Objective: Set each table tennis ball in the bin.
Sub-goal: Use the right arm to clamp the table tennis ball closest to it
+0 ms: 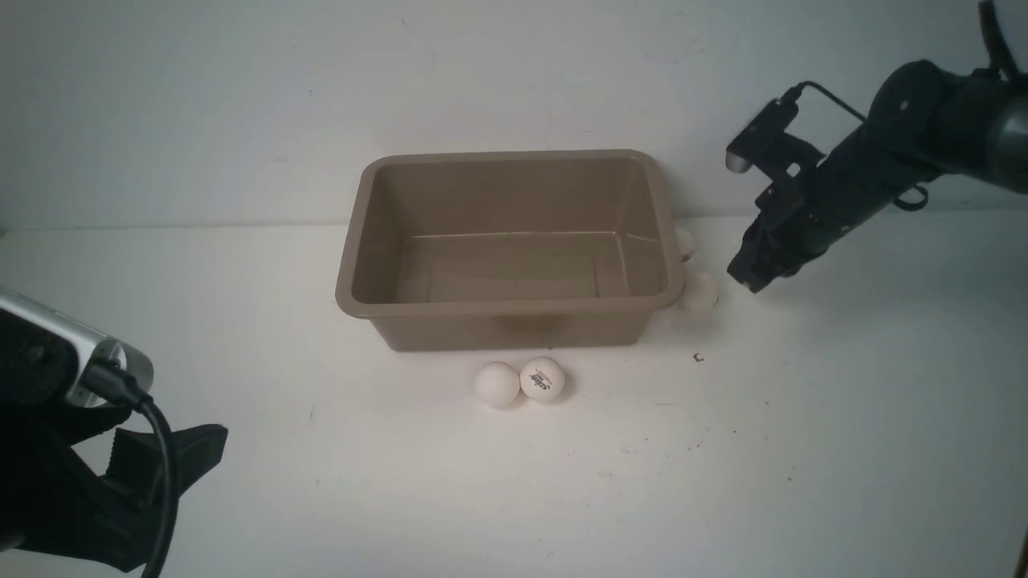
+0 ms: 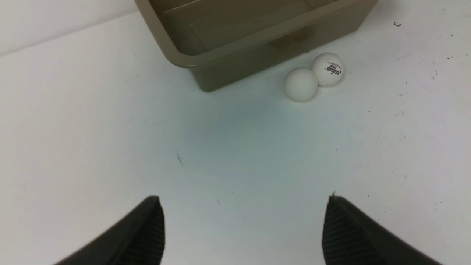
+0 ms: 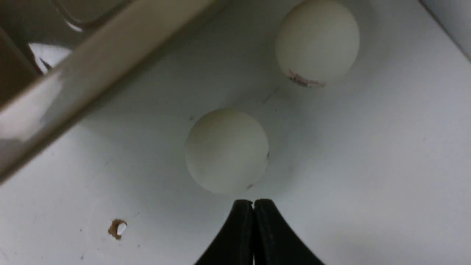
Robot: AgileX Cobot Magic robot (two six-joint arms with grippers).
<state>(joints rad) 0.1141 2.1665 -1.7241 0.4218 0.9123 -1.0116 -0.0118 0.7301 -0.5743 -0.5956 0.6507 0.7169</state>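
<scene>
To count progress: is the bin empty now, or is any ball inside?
Empty. The bin shows a bare floor in the front view; four table tennis balls lie outside it.

Bin (image 1: 514,307): taupe plastic, smooth, slight sheen; bright highlights on rim.
Plain ball (image 1: 496,384), logo ball (image 1: 542,379): white plastic, smooth, matt; logo printed dark.
Table (image 1: 723,482): white, matt, scuffed, dark specks.
Pads (image 2: 336,228) of left gripper (image 2: 244,198): black, matt, finely ribbed.
</scene>
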